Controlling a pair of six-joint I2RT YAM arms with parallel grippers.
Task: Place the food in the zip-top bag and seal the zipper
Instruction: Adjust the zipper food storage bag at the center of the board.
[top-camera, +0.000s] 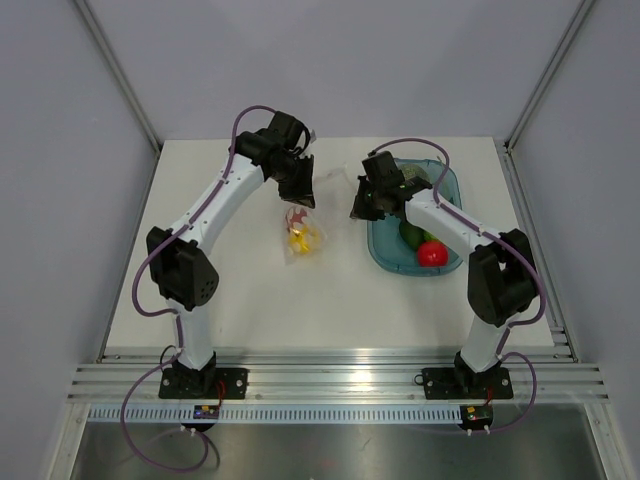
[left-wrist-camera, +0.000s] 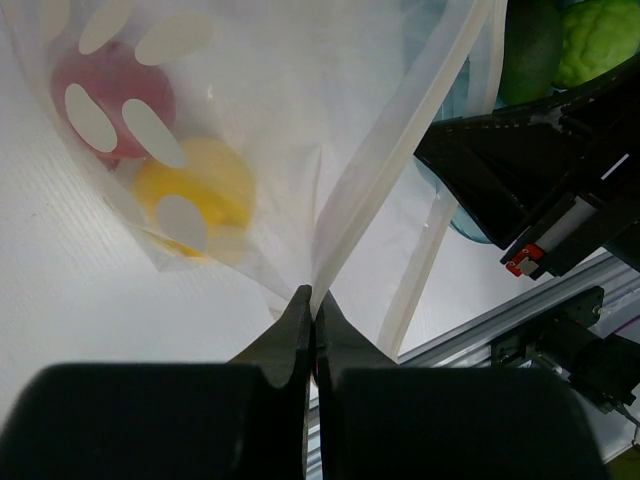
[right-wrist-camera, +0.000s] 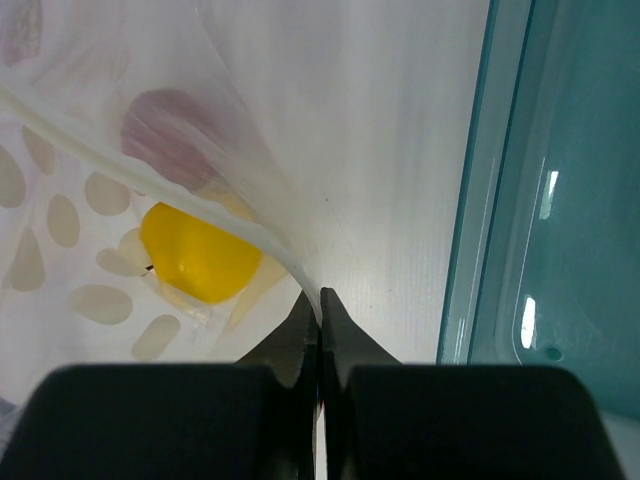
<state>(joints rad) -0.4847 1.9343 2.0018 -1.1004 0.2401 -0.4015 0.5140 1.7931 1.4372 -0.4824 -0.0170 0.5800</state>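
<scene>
Robotics lab test cell. Bare white counter (top-camera: 250, 300) enclosed by plain grey panels (top-camera: 330, 60) set in metal corner struts (top-camera: 120, 75). Left arm base (top-camera: 203, 383) and right arm base (top-camera: 465, 383) bolted to a slotted aluminium rail (top-camera: 330, 385). Purple cables (top-camera: 124, 425) run exposed.

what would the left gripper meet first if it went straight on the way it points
The zip-top bag: the left gripper is shut on its edge, and its film fans out straight ahead. Depth beyond the film is unclear.
</scene>
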